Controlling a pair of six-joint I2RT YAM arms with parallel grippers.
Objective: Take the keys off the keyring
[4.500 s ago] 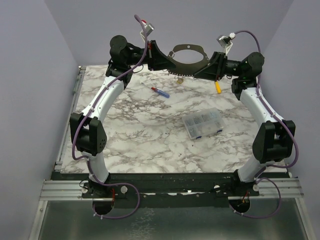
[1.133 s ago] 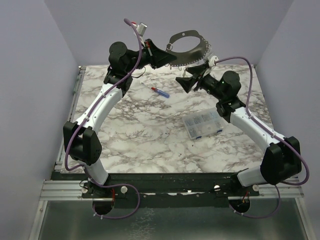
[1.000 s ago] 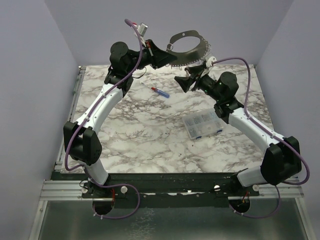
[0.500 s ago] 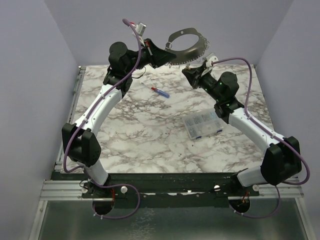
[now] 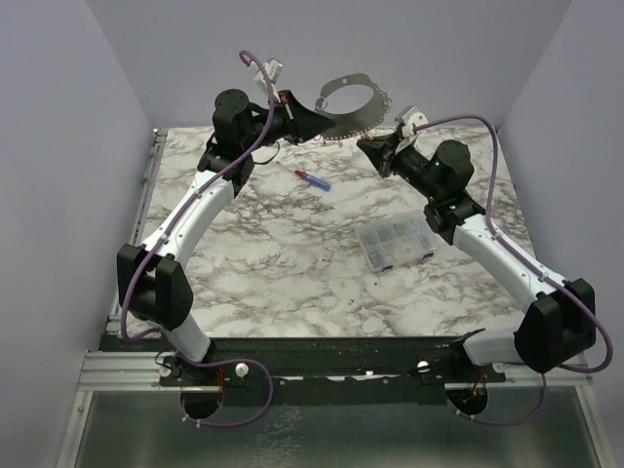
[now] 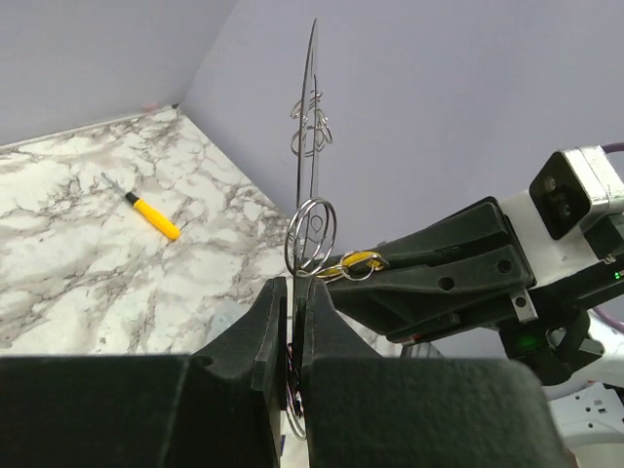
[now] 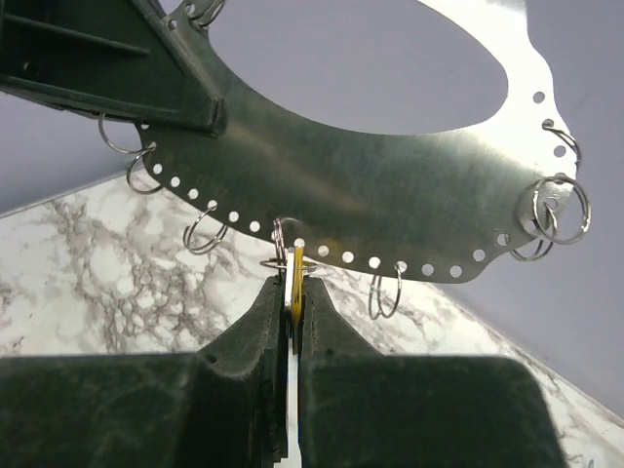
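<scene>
Both claws are clamping: left gripper (image 6: 295, 292) is holding the keyring (image 7: 370, 185) aloft above the table (image 5: 273, 253), right gripper (image 7: 290, 292) is pinching its hanging yellow key (image 7: 296, 265), risking slipping off if tugged askew.

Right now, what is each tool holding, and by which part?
Left tool clamps the keyring by its band's edge. Right tool pinches a hanging yellow key by its lower end.

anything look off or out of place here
Nothing stands out. The left gripper holds the keyring up off the table, and the right gripper is shut on a yellow key hanging from its lower edge. The blue-and-red stick and the clear box lie flat, nothing spilled.
</scene>
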